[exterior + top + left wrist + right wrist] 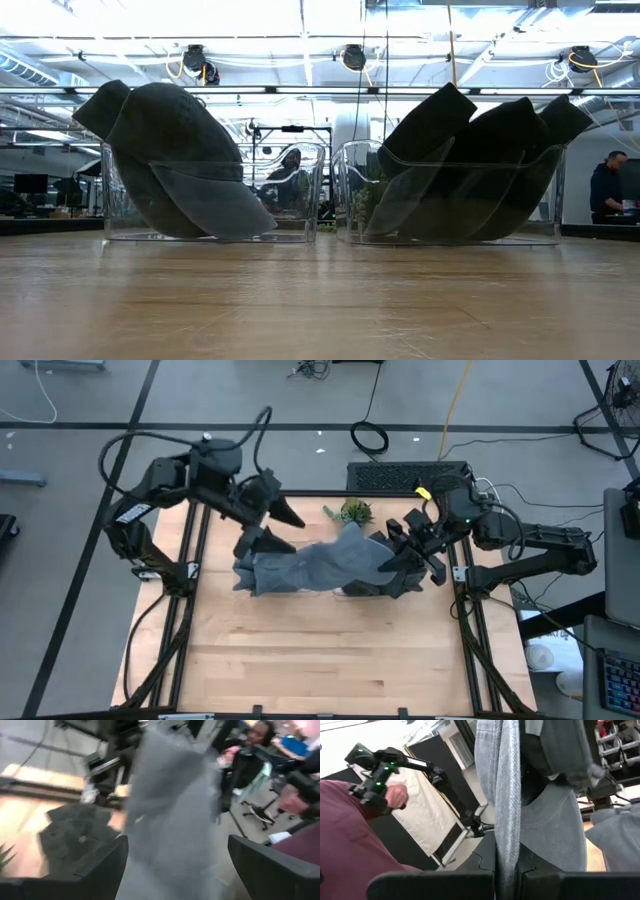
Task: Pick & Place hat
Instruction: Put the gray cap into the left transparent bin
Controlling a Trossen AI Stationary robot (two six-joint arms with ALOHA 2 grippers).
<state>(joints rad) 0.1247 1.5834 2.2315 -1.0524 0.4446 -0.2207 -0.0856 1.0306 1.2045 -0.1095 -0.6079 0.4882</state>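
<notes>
A light grey hat (320, 560) is held in the air by my right gripper only, above two clear bins. My right gripper (392, 560) is at its right end and is shut on it; in the right wrist view the grey cloth (505, 780) runs away from the shut fingers. My left gripper (280, 528) is near the hat's left end, open. In the left wrist view the blurred hat (170, 810) shows beyond its spread fingers (107, 862); whether they touch it I cannot tell. My right gripper (509, 870) pinches a thin edge or fold of the grey hat (507, 840) between its two fingers, coming from the table's right side. The hat is lifted clear of the table, and its body spreads out toward the left arm.
Two clear bins stand side by side at mid-table, each filled with hats: grey ones in the left bin (305, 190) and dark ones in the right bin (345, 190). A small green plant (352, 512) sits behind them. A person in maroon (350, 850) stands beyond the table.
</notes>
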